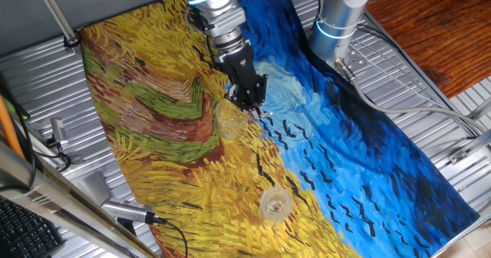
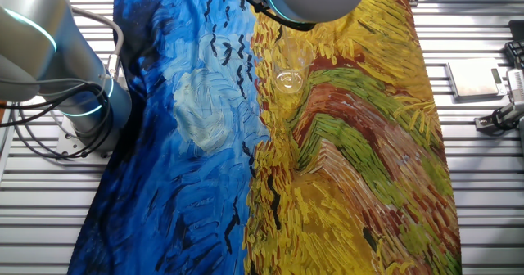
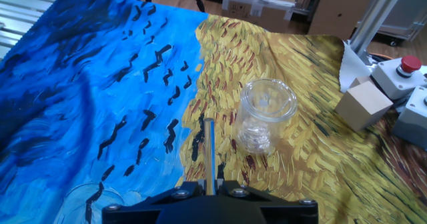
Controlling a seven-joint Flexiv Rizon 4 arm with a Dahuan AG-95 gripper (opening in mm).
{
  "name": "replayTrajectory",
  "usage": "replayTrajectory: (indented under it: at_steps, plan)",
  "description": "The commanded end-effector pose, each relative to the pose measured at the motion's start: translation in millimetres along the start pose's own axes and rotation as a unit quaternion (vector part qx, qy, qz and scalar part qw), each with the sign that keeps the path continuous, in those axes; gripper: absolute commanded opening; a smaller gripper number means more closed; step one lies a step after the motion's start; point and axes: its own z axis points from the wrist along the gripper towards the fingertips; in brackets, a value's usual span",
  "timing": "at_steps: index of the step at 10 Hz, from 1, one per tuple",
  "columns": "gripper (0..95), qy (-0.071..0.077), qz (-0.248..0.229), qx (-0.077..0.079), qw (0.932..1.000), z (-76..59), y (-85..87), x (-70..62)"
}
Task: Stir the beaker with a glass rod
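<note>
My gripper (image 1: 249,97) hangs over the painted cloth, shut on the glass rod (image 3: 210,151). The rod is a thin clear stick pointing out from between the jaws in the hand view. The beaker (image 1: 229,121), a faint clear cylinder, stands on the yellow part just left of and below the gripper. In the hand view it does not show. The rod tip is outside the beaker. The other fixed view shows one glass vessel (image 2: 288,72), the beaker.
A glass jar with a whitish rim (image 3: 267,114) stands ahead and right of the rod, and shows nearer the front in one fixed view (image 1: 275,204). A wooden block (image 3: 362,104) and a red-button box (image 3: 402,69) sit at the right. The robot base (image 1: 337,20) is behind.
</note>
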Motion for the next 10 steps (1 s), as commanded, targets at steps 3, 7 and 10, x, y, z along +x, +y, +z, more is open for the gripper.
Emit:
replayTrajectory:
  at_steps: [3, 7, 10]
  plan:
    - [0.0, -0.001, 0.000, 0.000, 1.0000, 0.1, -0.2, -0.2]
    - [0.0, -0.003, -0.001, 0.000, 1.0000, 0.0, -0.5, -0.3]
    - [0.0, -0.004, 0.001, 0.000, 1.0000, -0.6, -2.8, -0.8]
